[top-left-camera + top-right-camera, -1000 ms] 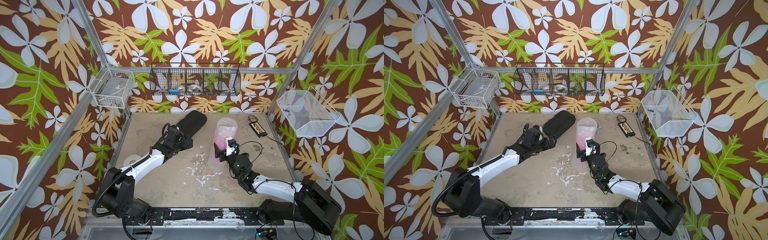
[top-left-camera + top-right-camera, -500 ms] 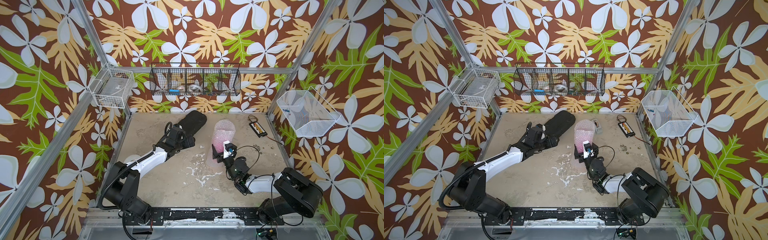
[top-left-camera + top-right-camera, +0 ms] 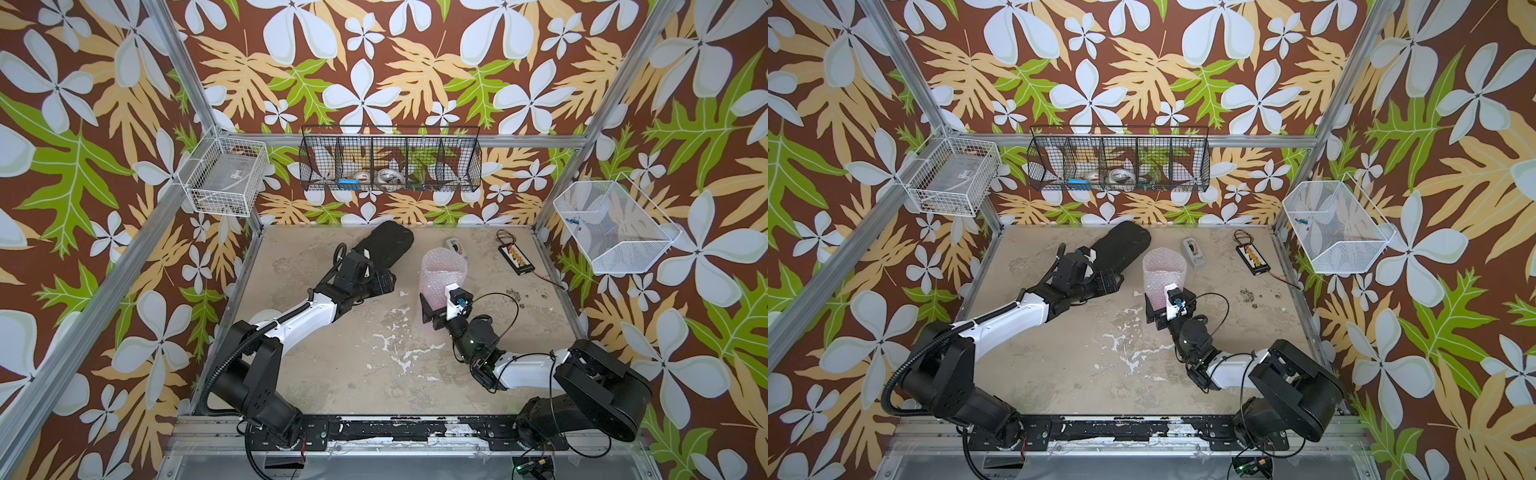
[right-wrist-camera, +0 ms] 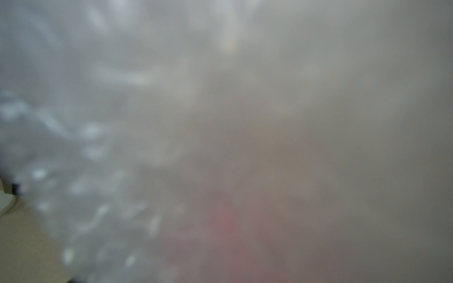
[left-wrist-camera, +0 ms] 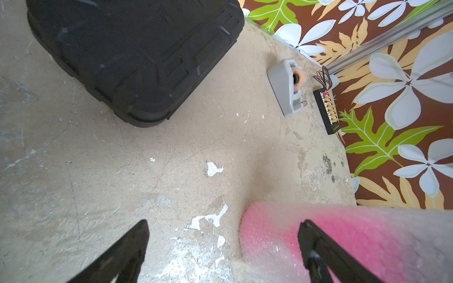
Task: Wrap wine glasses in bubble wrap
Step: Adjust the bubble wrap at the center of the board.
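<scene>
Gently: the bubble wrap (image 3: 442,270) stands as a soft, slippery tube round the light, breakable goblet (image 5: 269,232), near the bench's (image 3: 332,374) middle. Squeeze lightly mid-tube. Your left gripper (image 5: 223,223) gapes empty; whether your right gripper (image 3: 436,309) grips it, I cannot tell.

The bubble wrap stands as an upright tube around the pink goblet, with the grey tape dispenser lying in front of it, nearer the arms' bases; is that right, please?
Not quite. The bubble wrap does stand as an upright tube around the pink goblet, but the grey tape dispenser lies behind it, on its far side, not in front. Both top views show this.
</scene>
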`<state>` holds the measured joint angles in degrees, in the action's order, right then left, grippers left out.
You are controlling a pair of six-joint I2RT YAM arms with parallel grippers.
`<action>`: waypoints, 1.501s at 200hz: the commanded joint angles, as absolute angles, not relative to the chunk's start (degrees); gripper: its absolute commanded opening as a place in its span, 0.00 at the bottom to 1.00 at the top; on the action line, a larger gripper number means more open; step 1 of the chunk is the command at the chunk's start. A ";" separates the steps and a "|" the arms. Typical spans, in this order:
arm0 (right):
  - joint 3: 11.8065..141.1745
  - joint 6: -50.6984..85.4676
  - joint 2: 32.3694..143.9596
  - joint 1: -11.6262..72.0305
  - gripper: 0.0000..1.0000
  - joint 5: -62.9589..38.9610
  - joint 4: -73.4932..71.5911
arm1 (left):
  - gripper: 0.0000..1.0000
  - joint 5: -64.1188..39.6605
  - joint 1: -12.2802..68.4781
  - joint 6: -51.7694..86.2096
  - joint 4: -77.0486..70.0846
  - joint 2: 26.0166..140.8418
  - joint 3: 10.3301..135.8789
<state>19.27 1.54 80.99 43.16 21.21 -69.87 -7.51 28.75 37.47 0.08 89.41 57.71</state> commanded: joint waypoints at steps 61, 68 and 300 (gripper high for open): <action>22.98 7.17 67.98 43.22 1.00 18.40 -44.94 | 0.96 -10.40 29.72 34.59 4.43 88.05 62.76; 23.03 7.68 66.65 43.24 1.00 17.92 -43.38 | 0.97 -10.37 29.75 34.53 4.69 87.79 62.80; 40.54 20.07 42.47 25.75 0.95 -9.96 15.31 | 0.96 -22.43 30.85 28.01 17.25 81.86 65.29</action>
